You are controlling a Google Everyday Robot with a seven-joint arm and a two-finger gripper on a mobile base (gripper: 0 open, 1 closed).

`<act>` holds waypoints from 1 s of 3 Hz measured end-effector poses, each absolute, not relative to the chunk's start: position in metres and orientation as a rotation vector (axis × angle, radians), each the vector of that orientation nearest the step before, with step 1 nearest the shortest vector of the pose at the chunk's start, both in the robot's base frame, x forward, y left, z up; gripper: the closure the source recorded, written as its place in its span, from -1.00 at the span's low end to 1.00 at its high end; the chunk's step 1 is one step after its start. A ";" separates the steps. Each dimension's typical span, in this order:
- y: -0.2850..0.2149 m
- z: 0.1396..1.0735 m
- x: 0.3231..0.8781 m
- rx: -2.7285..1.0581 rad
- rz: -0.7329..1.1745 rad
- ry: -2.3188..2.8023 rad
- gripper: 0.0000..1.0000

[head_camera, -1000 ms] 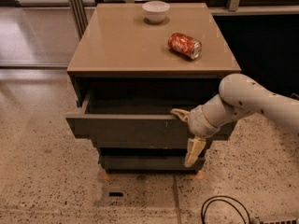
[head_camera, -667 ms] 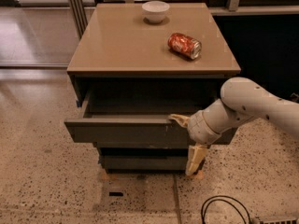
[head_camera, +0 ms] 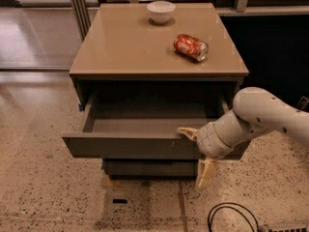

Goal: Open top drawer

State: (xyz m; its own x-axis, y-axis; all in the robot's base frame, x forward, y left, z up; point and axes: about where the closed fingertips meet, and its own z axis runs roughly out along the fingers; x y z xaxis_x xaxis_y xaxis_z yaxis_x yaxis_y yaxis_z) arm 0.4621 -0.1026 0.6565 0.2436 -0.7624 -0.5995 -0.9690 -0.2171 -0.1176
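Observation:
The top drawer (head_camera: 130, 146) is a wide dark grey handle-less front, pulled well out of the cabinet, and its plain grey-brown interior (head_camera: 145, 122) shows. My gripper (head_camera: 197, 153) is at the drawer front's right end. One pale finger (head_camera: 188, 132) hooks over the front's top edge. The other finger (head_camera: 205, 173) hangs down in front of the lower drawer. My white arm comes in from the right.
A narrower lower drawer front (head_camera: 149, 169) sits closed beneath. On the tan cabinet top (head_camera: 120, 47) lie a red can (head_camera: 191, 47) on its side and a white bowl (head_camera: 161, 11). A black cable (head_camera: 231, 219) loops on the speckled floor at the front right.
The top drawer has slid further out toward the camera, and my gripper has moved with its front edge, toward the camera.

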 end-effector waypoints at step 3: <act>-0.104 0.648 0.436 -2.072 0.681 1.586 -1.00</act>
State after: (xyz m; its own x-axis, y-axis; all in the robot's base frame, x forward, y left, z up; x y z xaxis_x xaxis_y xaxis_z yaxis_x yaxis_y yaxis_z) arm 0.4356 -0.1037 0.6478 0.2204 -0.7513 -0.6221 -0.9685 -0.2443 -0.0481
